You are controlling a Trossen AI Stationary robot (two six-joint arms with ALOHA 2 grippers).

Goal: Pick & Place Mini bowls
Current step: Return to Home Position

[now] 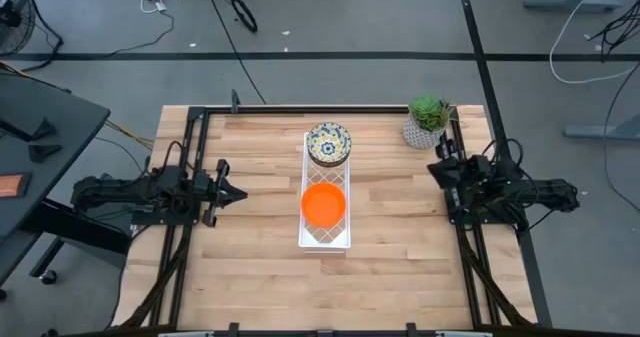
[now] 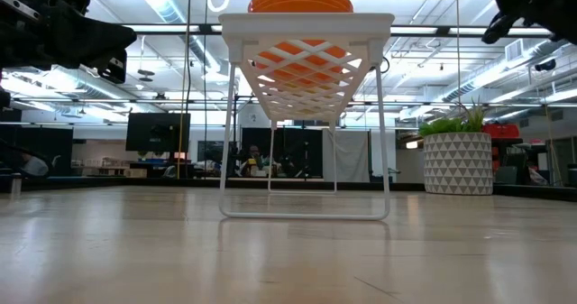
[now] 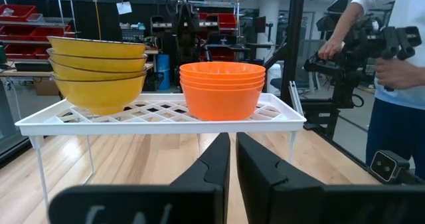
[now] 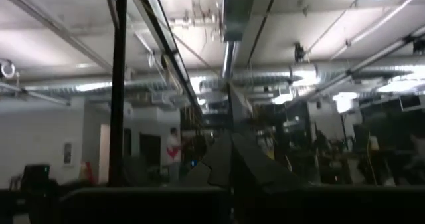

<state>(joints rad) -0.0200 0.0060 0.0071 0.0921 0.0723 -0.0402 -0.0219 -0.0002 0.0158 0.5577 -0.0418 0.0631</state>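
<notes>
Reads like the go-home step, with the stacking part done. Counting four orange mini bowls [image 3: 222, 90] nested at the 6 o'clock end of the white wire shelf [image 1: 325, 239]. Seemingly three patterned mini bowls [image 1: 328, 143] nested at its 12 o'clock end, yellow on the outside going by the left wrist view.

Found the left claw [image 1: 238, 193] at 9 o'clock of the shelf, well apart from it and aimed at the stacks. Pinched down to a sliver of a gap, carrying nothing. Found the right claw [image 1: 438, 169] at 3 o'clock, tipped up toward the ceiling, seemingly pinched together and empty too.

Next up, probably just folding both arms into rest without swinging toward the shelf, given those skinny legs, easy to knock.

Light wood plank counter [image 1: 250, 267] with a dark frame [image 1: 300, 108] round the edge and a potted plant [image 1: 428, 120] in the 1 o'clock corner. Beyond that, grey floor [image 1: 100, 37] with cables [image 1: 240, 17], racks of red bins [image 3: 16, 12], and a person [image 3: 392, 58] past the counter holding some dark gear [image 3: 372, 41].
</notes>
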